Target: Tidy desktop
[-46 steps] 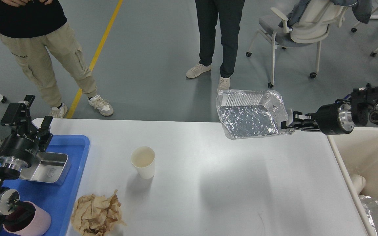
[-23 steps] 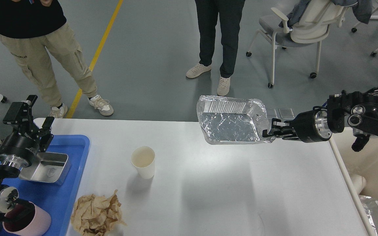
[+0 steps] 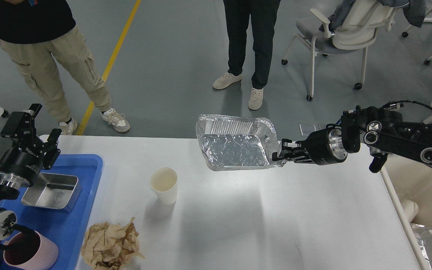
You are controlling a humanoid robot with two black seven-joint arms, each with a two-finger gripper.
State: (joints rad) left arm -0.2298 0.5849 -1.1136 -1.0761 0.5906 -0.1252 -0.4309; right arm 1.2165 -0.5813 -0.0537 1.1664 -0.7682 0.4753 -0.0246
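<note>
While the right gripper (image 3: pixel 284 152) pinched the right rim of the foil tray (image 3: pixel 236 144), its jaws closed on the crumpled edge, the tray hung tilted in the air above the far middle of the desktop (image 3: pixel 238 217), with its open side turned toward the camera. You had, by the look of it, a carrying step in hand: the tray was lifted clear of the surface and not yet set anywhere. The desktop itself filled the lower middle of the view, between the blue tray (image 3: pixel 83 210) at its left end and the cream bin (image 3: pixel 422 195) at its right end. On it stood a paper cup (image 3: pixel 163 184), upright and apparently empty, and a wad of brown paper (image 3: pixel 111 243) lay near the front edge; both were well apart from the foil tray. The left gripper (image 3: pixel 32 131) hovered over the blue tray, just above a steel box (image 3: pixel 51 191), with its jaws parted and nothing between them; a pink cup (image 3: pixel 32 255) lay at that tray's near corner. Your next move would probably call for a destination for the foil: a second foil piece (image 3: pixel 431 243) already in the bin suggests that side. Thin foil buckles readily, so a rim hold would favour a slow swing and a release only once the tray was over its container.
</note>
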